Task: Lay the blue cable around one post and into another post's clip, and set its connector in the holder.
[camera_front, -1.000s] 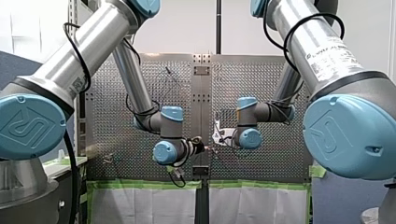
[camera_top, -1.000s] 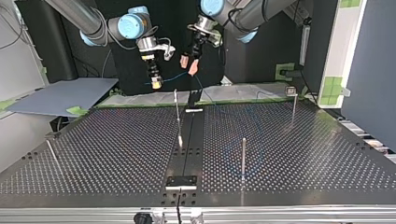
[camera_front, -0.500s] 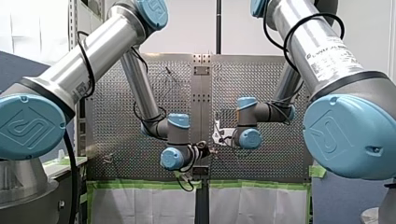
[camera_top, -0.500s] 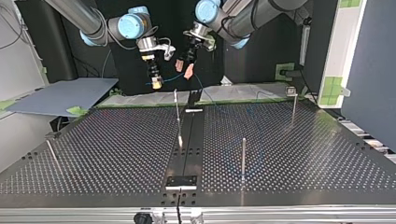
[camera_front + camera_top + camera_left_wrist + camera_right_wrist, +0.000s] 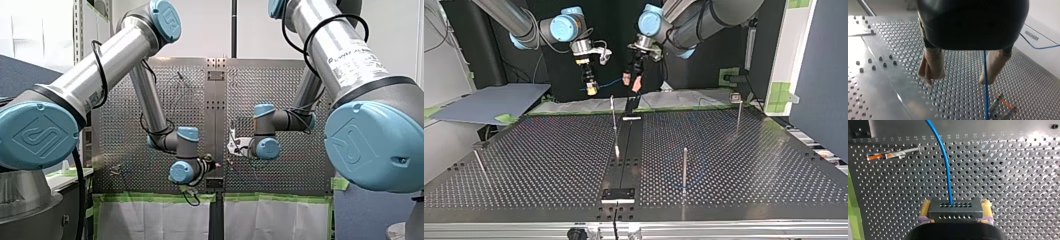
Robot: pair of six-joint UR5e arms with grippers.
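Left wrist view: blue cable point(image 5: 985, 82) ran ahead between parted jaws of my left gripper point(image 5: 958, 78); my right gripper point(image 5: 955, 218) clamped the connector point(image 5: 955, 209).

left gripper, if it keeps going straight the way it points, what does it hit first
Probably the perforated metal table, straight ahead of the open beige-padded fingers of my left gripper. The thin blue cable runs between them near one finger; depth is unclear.

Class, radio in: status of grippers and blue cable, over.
Right gripper shut on black perforated connector. Left gripper open, thin blue cable between fingers. Nothing obstructing.
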